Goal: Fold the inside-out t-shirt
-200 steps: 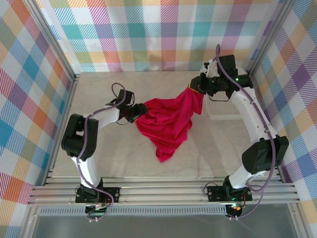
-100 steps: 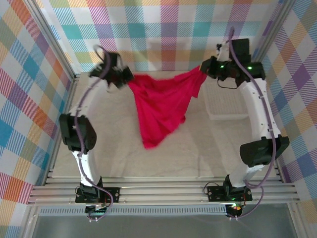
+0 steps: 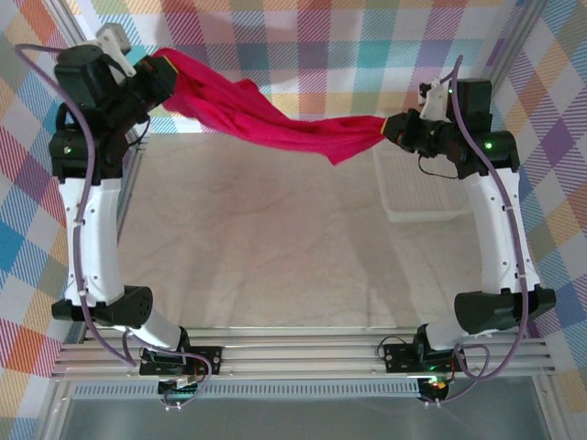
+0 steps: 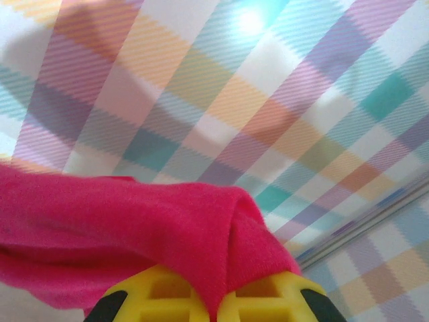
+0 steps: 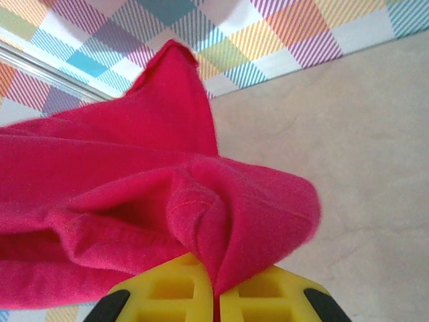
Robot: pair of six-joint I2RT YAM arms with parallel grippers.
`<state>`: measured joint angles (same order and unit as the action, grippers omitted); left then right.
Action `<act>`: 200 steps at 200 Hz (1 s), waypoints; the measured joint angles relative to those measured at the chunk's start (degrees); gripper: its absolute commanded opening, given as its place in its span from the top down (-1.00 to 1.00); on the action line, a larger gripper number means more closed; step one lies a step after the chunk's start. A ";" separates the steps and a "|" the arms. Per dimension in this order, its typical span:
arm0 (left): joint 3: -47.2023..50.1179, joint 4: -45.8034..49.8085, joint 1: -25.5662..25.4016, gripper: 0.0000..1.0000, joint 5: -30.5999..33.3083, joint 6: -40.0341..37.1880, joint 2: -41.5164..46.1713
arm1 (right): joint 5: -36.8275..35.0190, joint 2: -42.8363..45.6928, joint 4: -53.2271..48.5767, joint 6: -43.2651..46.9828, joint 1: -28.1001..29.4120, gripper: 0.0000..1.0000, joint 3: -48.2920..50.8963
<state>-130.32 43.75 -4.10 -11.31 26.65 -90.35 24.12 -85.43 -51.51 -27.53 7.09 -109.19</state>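
Observation:
The red inside-out t-shirt (image 3: 266, 117) hangs stretched in the air between both arms, high above the table near the back wall. My left gripper (image 3: 158, 66) at the upper left is shut on one end of it; in the left wrist view the cloth (image 4: 134, 228) is pinched between the yellow fingers (image 4: 161, 298). My right gripper (image 3: 390, 128) at the right is shut on the other end; the right wrist view shows bunched fabric (image 5: 167, 194) squeezed between its yellow fingers (image 5: 268, 295). The white neck tag is hidden.
A white wire basket (image 3: 417, 188) sits on the table at the right, under my right arm. The beige tabletop (image 3: 275, 247) lies below the shirt. Plaid walls (image 3: 303, 46) enclose the back and sides.
Both arms have lifted and spread. The left gripper rose up and to the far left, pulling the shirt off the table into a taut band between the grippers.

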 measured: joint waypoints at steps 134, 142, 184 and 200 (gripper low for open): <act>36.24 -9.18 -0.96 1.00 -3.87 -2.32 -6.23 | 4.13 -14.88 21.90 -7.76 0.00 1.00 24.44; 34.10 -8.87 -0.76 1.00 -4.09 -2.67 -7.34 | 4.92 -17.14 22.62 -8.35 0.00 1.00 20.55; 25.64 -5.46 0.35 1.00 -2.71 -5.18 -7.26 | 8.04 -24.92 24.44 -9.70 0.28 0.86 2.99; 27.98 -6.14 0.50 1.00 -2.73 -5.25 -3.61 | 7.96 -24.02 24.24 -9.14 0.50 0.65 2.64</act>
<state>-102.35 37.60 -3.60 -14.04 21.41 -93.95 32.08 -109.45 -27.27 -36.67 7.60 -106.54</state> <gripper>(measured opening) 0.013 0.092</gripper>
